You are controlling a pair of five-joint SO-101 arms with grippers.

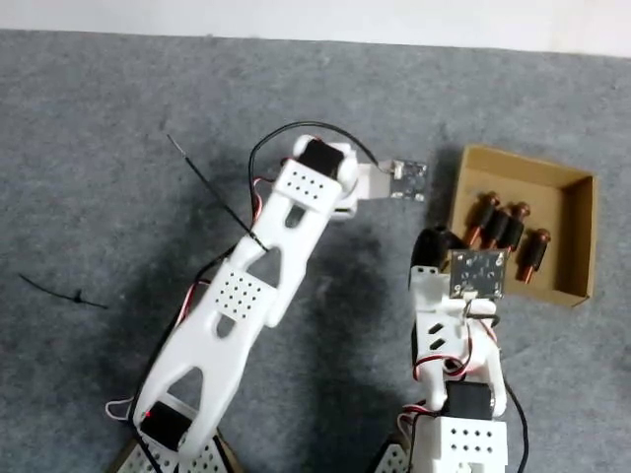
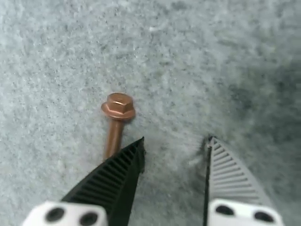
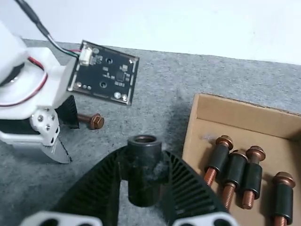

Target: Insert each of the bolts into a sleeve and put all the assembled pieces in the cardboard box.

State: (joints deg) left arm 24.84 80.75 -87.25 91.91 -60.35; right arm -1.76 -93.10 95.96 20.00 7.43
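Observation:
A copper bolt (image 2: 116,123) lies on the grey carpet, its shank end hidden behind the black finger (image 2: 115,176) of my left gripper (image 2: 175,141). That gripper is open just above the carpet, with nothing in its gap and the bolt just outside it. My right gripper (image 3: 144,157) is shut on an upright black sleeve (image 3: 143,170), beside the cardboard box (image 1: 572,232). Several assembled bolt-and-sleeve pieces (image 3: 240,172) lie in the box (image 3: 221,110). From the right wrist, the left gripper (image 3: 66,134) hangs over the same bolt (image 3: 92,121).
Both white arms come in from the near edge; the left arm (image 1: 251,286) stretches diagonally towards the box, the right arm (image 1: 458,335) stands close to the box's near corner. A thin black cable tie (image 1: 64,293) lies on the carpet at far left.

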